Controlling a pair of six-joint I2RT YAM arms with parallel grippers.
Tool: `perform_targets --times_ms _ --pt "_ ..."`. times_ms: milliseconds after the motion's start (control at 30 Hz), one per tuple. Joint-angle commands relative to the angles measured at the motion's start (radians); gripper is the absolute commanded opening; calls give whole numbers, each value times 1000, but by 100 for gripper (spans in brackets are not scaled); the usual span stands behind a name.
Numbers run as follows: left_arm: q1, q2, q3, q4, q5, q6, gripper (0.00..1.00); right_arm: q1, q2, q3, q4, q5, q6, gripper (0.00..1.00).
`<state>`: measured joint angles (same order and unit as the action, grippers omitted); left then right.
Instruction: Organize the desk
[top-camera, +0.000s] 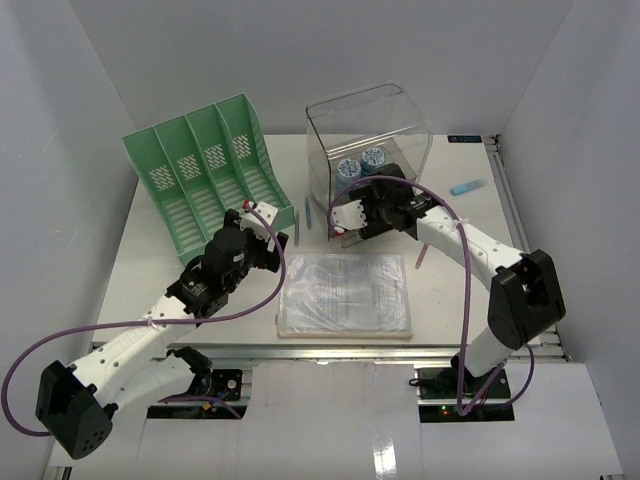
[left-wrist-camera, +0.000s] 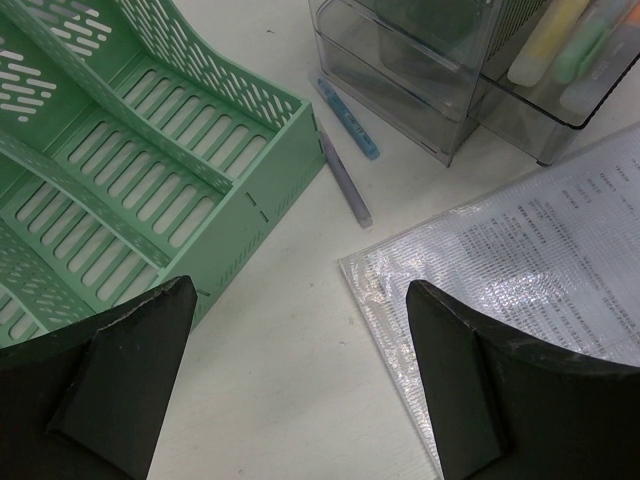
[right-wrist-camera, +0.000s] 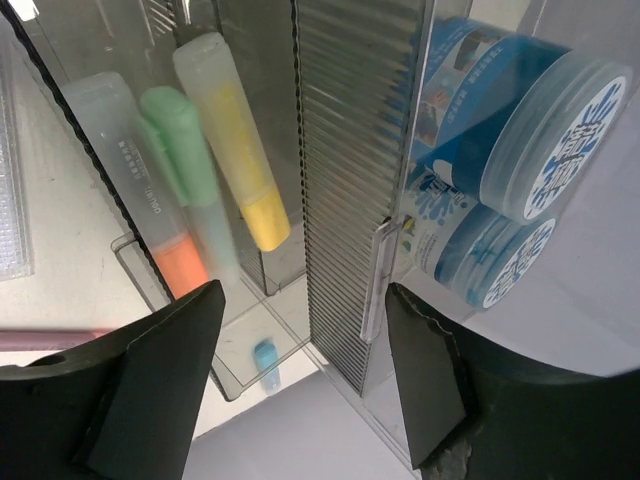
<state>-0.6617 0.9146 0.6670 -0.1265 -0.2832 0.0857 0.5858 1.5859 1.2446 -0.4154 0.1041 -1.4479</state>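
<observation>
The white desk (top-camera: 450, 300) holds a green file rack (top-camera: 205, 165) at the back left and a clear drawer box (top-camera: 368, 150) at the back middle. My left gripper (top-camera: 255, 215) is open and empty over bare desk (left-wrist-camera: 290, 330), between the rack (left-wrist-camera: 130, 170) and a sleeved document (left-wrist-camera: 540, 250). My right gripper (top-camera: 355, 215) is open and empty at the box's front. A pulled-out drawer (right-wrist-camera: 180, 330) holds orange (right-wrist-camera: 175, 260), green (right-wrist-camera: 185, 160) and yellow (right-wrist-camera: 235, 140) highlighters. A closed drawer's handle (right-wrist-camera: 375, 280) lies between my right jaws.
A purple pen (left-wrist-camera: 345, 180) and a blue pen (left-wrist-camera: 348, 120) lie between the rack and the box. Two blue round tubs (right-wrist-camera: 520, 150) sit inside the box. A blue marker (top-camera: 468, 186) lies at the back right. A pink pen (top-camera: 420, 255) lies right of the document (top-camera: 345, 295).
</observation>
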Motion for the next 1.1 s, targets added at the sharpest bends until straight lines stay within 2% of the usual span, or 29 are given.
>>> perform_targets --times_ms 0,67,167,300,367,433,533,667,833,967,1067 --pt "7 -12 0 15 -4 3 98 3 -76 -38 67 36 7 74" --pt "7 -15 2 13 -5 2 98 -12 -130 -58 68 27 66 74" --pt "7 -25 2 13 -3 2 98 -103 -275 -46 60 -126 228 78" --pt "7 -35 6 11 11 -4 98 -408 -359 -23 69 -365 551 92" --pt "7 -37 8 8 16 -6 98 -525 -340 -14 61 -443 695 95" --pt "7 -40 9 8 19 -6 98 -605 -276 -1 45 -458 795 96" --pt "7 -44 8 8 19 -6 98 -682 -176 42 35 -466 975 97" --pt "7 -48 8 7 16 -4 98 -731 47 156 29 -390 1259 90" --pt "7 -51 9 7 18 -3 98 -731 326 419 -25 -101 1606 90" --pt "7 -47 12 7 30 -1 98 -730 530 682 -131 -7 1729 90" --pt "7 -41 12 6 35 0 98 -712 650 811 -127 74 1744 90"
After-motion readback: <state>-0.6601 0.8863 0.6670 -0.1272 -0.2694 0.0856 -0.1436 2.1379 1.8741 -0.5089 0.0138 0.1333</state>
